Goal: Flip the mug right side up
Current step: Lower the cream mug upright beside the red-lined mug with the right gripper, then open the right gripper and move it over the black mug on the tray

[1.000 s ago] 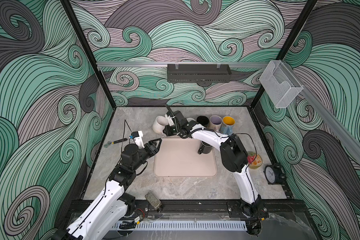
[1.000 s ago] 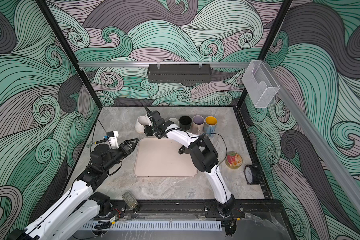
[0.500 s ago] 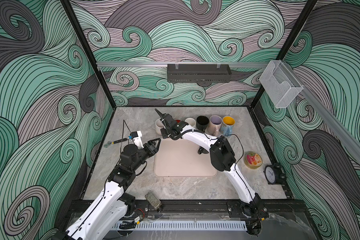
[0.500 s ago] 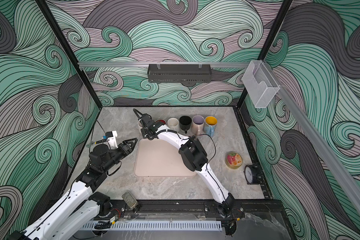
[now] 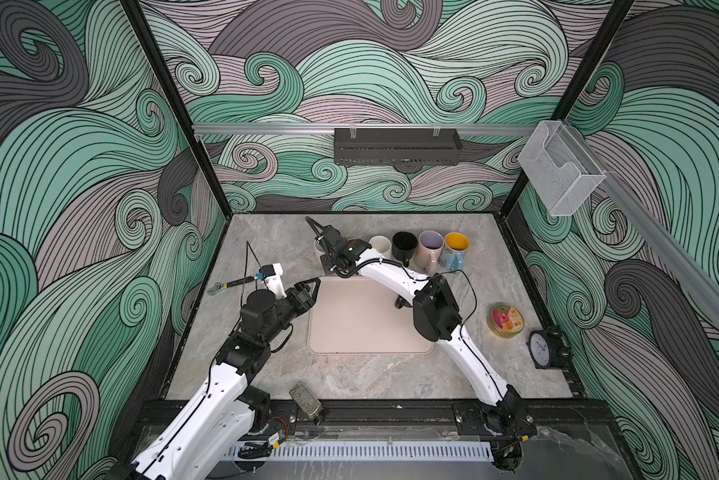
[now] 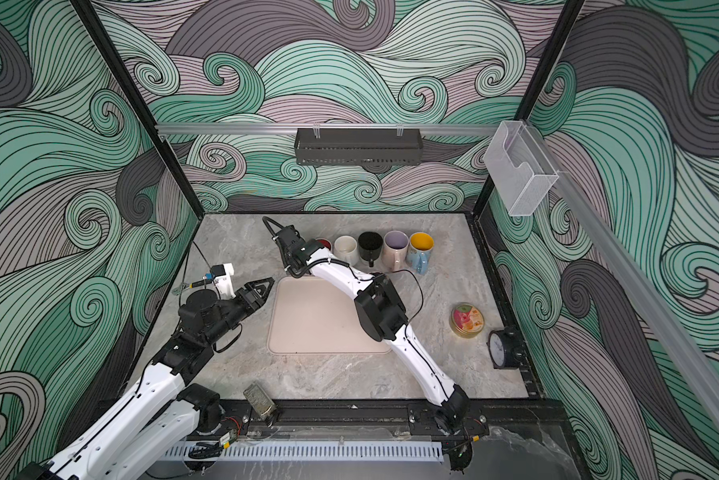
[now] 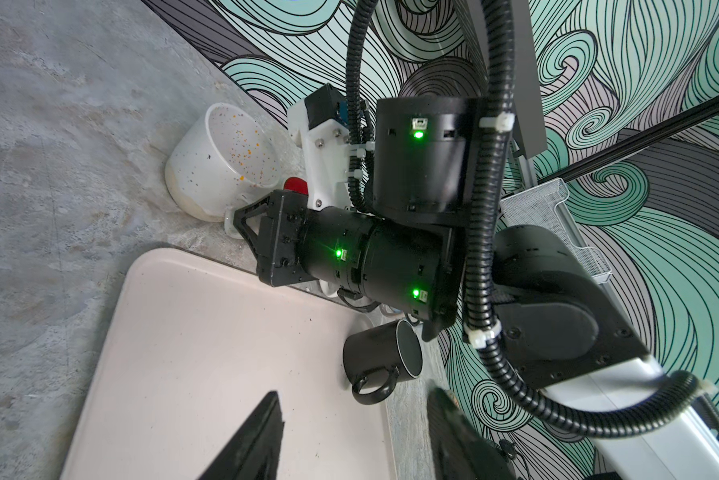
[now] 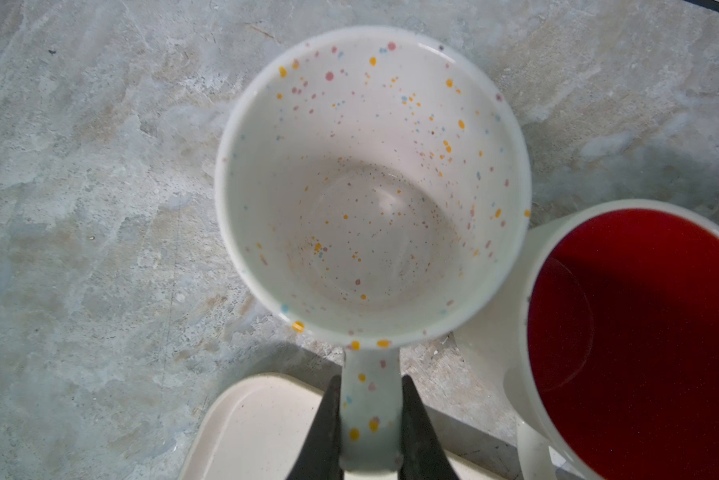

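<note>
The right claw (image 8: pixel 370 415) is clamped tight on the handle of the white ceramic mug with coloured speckles (image 8: pixel 370 187), with one black finger (image 8: pixel 328 428) on each side of the handle. The speckled mug is mouth up and empty, near the far edge of the grey marbled tabletop (image 8: pixel 79 208). It is just beyond the far left corner of the flat beige tray (image 8: pixel 258 432), and its handle points toward the tray. Whether its base sits fully on the tabletop cannot be told.

Just beside it stands a white mug with a red inside (image 8: pixel 640 340). This begins a row of upright mugs along the far edge: a cream mug (image 5: pixel 380 245), an upright black mug (image 5: pixel 404 243), a lilac mug (image 5: pixel 430 247) and a blue mug with a yellow inside (image 5: pixel 456 249). A second black mug (image 7: pixel 380 357) stands at the tray's right edge.

The left claw (image 6: pixel 266 286) hovers by the tray's far left corner, jaws about halfway apart and holding nothing.
</note>
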Motion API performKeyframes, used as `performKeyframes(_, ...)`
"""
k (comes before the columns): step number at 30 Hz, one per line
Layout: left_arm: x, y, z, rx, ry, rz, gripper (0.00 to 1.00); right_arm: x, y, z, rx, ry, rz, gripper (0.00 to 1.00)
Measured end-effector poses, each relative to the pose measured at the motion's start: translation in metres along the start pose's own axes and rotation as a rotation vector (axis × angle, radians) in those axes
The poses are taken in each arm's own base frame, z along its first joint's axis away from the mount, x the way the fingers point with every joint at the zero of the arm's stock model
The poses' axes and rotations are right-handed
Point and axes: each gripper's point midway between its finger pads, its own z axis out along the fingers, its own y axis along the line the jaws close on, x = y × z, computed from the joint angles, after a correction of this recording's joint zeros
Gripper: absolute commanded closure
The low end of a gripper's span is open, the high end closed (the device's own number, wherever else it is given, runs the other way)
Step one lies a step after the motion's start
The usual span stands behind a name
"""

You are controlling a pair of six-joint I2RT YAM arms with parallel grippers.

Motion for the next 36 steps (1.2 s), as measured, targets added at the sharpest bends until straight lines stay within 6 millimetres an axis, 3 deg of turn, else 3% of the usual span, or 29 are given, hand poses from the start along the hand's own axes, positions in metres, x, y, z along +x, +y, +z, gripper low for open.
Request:
performKeyframes(2,0.000,0.000,0.000,0.000,0.000,0.000,0.42,0.001,-0.001,0.000,0.007,0.003,0.001,0.97)
performKeyframes(9,0.002,0.003,0.000,-0.006,0.004,-0.002,0.41,0.002,-0.001,-0.001,0.021,0.003,0.011,0.72)
performKeyframes(20,0.005,0.006,0.000,-0.010,0.010,0.001,0.37,0.001,-0.001,-0.013,0.034,-0.014,0.024,0.60)
performKeyframes(25,0.005,0.006,0.001,-0.009,0.013,0.024,0.37,-0.003,-0.010,-0.053,0.023,-0.039,0.030,0.59)
performKeyframes(32,0.020,0.016,0.014,-0.030,0.086,0.033,0.37,-0.039,-0.031,-0.158,-0.015,-0.217,0.081,0.58)
performKeyframes(36,0.025,0.013,0.018,-0.023,0.130,0.043,0.37,-0.032,-0.051,-0.194,0.011,-0.258,0.104,0.59)
